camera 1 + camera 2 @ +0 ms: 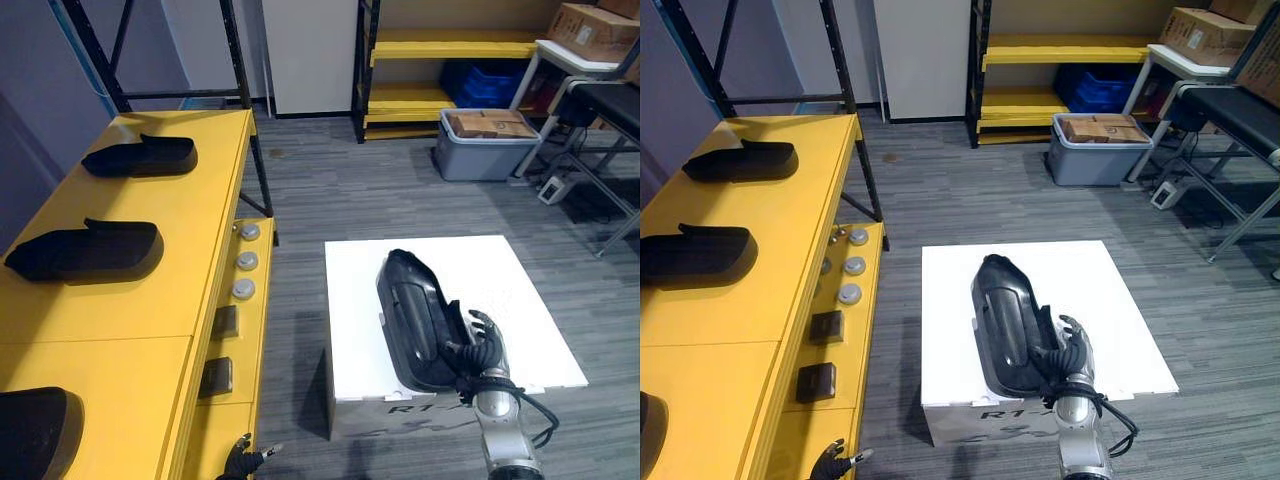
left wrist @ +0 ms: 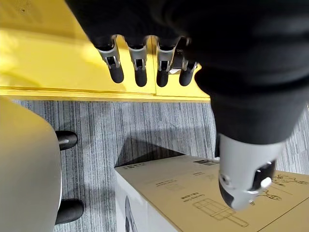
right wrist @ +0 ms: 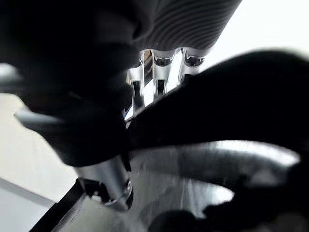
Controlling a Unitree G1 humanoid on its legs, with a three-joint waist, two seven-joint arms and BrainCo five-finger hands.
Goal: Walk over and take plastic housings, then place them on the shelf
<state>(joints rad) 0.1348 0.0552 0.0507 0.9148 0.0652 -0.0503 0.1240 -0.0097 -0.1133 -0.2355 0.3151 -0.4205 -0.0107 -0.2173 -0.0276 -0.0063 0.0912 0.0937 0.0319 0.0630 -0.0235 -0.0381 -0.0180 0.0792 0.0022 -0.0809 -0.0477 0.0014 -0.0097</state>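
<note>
While the right hand [image 1: 482, 345] curls round the housing's [image 1: 412, 310] near end, its length runs away from the hand; the shelf [image 1: 190, 220] lies leftward, by the slack left hand [image 1: 243, 462].

The plastic housing [image 1: 415, 320] is black and smooth, with a faint gloss along its ribs. The white box [image 1: 500, 290] has a smooth matt top. The yellow shelf [image 1: 150, 270] looks like painted metal with a soft sheen, and the grey floor [image 1: 330, 190] is matt and finely streaked.
</note>
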